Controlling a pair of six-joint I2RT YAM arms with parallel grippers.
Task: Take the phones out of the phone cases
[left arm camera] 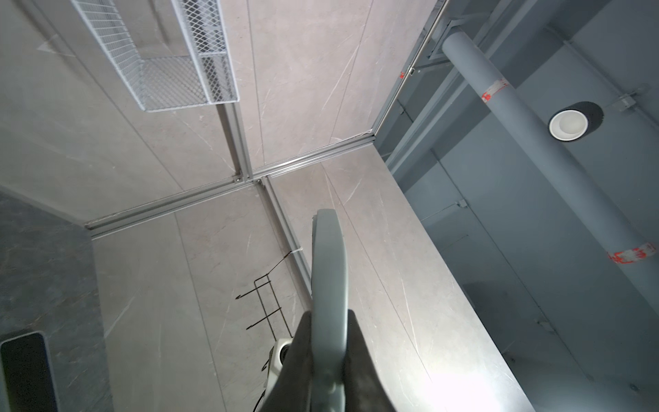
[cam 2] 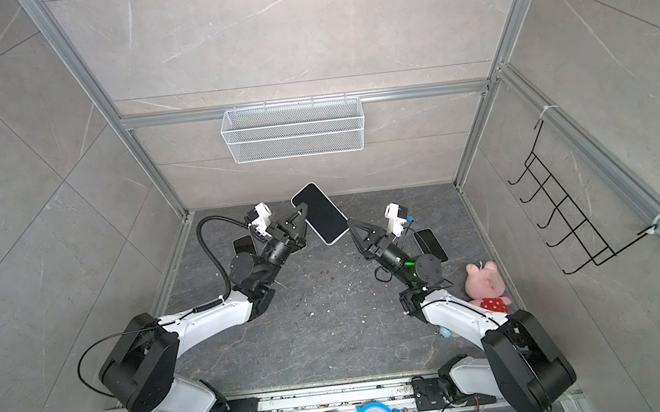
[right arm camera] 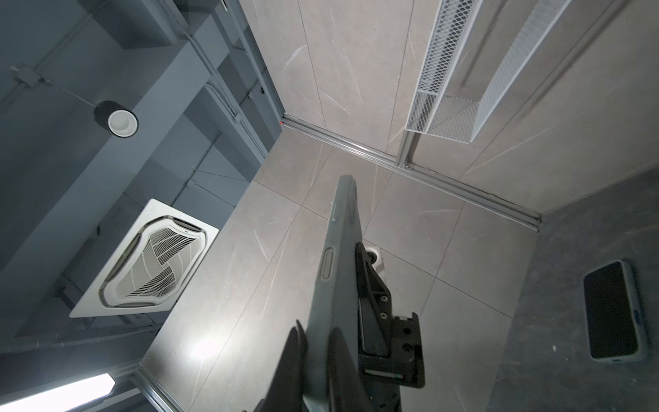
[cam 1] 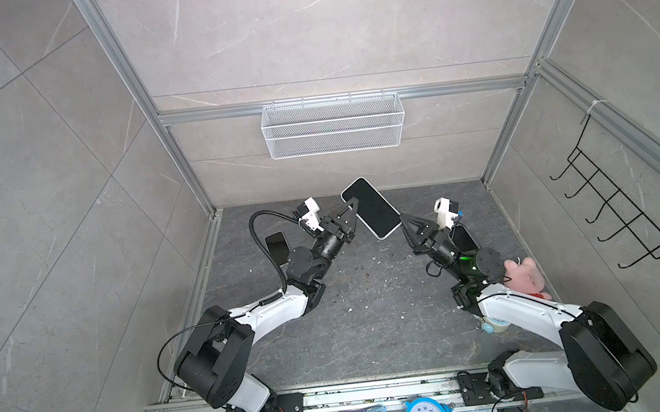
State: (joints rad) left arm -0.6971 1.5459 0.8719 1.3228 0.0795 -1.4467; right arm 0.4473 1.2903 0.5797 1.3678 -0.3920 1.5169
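Dark grey stone forms the counter (cam 1: pixel 354 338). In both top views the phone (cam 1: pixel 369 207) (cam 2: pixel 319 212) is held up off it near the back wall, with its black screen facing the camera and its length slanting from upper left to lower right. The pale rim of the case (cam 1: pixel 389 232) (cam 2: pixel 335 240) shows around its lower end, so the phone sits inside the case. The left end effector (cam 1: pixel 354 201) (cam 2: pixel 303 207) pinches the left long edge near the upper end. The right end effector (cam 1: pixel 402 217) (cam 2: pixel 349 221) pinches the lower right edge. 2 more handsets lie flat on the counter: the left spare phone (cam 1: pixel 277 248) beside the left arm and the right spare phone (cam 2: pixel 430 245) beside the right arm. A wire basket (cam 1: pixel 332 125) hangs on the back wall.

In the left wrist view the grey case (left arm camera: pixel 330 271) runs edge-on between 2 black fingers (left arm camera: pixel 297 356), which are closed against both of its faces. The right spare phone (left arm camera: pixel 25 371) lies on the counter.

In the right wrist view the case (right arm camera: pixel 337 257) is again edge-on, with its side buttons showing. The fingers (right arm camera: pixel 296 356) are clamped on it from both sides. The left end effector (right arm camera: pixel 358 257) grips further along. Near the far end the phone may be lifting from the case, but the angle is too shallow to be sure. The left spare phone (right arm camera: pixel 611 310) lies flat in a pale blue case.
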